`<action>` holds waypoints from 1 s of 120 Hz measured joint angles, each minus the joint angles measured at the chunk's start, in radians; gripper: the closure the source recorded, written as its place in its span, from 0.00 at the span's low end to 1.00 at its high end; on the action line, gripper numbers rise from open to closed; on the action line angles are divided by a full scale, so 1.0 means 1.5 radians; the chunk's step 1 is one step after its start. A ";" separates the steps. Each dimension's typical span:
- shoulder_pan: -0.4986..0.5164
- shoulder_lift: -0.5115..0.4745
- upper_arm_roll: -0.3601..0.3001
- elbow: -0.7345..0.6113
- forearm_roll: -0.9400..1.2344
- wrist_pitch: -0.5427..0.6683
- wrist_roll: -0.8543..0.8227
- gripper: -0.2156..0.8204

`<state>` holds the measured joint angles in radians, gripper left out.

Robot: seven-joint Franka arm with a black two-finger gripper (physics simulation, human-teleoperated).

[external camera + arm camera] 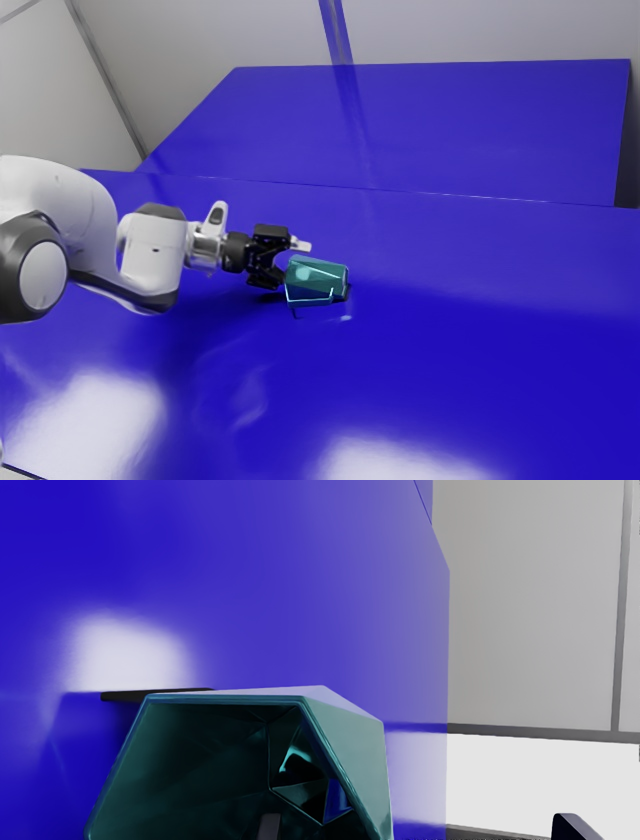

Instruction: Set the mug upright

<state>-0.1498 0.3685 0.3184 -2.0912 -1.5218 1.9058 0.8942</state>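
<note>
Your mug [318,278] lies on its side on the worktop [480,350], well in from the far edge in the exterior view, its open mouth turned toward your gripper [290,261]. You have the jaws released and spread wide, gripping nothing. In the wrist view one finger [270,827] overlaps the mouth, while the other stands out past the mug's side. You can't tell whether either touches it.
</note>
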 joint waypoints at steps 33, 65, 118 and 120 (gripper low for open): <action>-0.007 0.001 -0.006 0.000 -0.016 0.019 0.033 0.49; -0.015 -0.005 -0.006 0.000 -0.022 0.028 0.047 0.86; -0.020 -0.037 -0.004 0.082 0.081 0.058 0.044 0.95; -0.020 -0.039 -0.004 0.103 0.115 0.061 0.040 0.95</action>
<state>-0.1800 0.3099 0.3117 -1.9371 -1.3492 1.9976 0.9544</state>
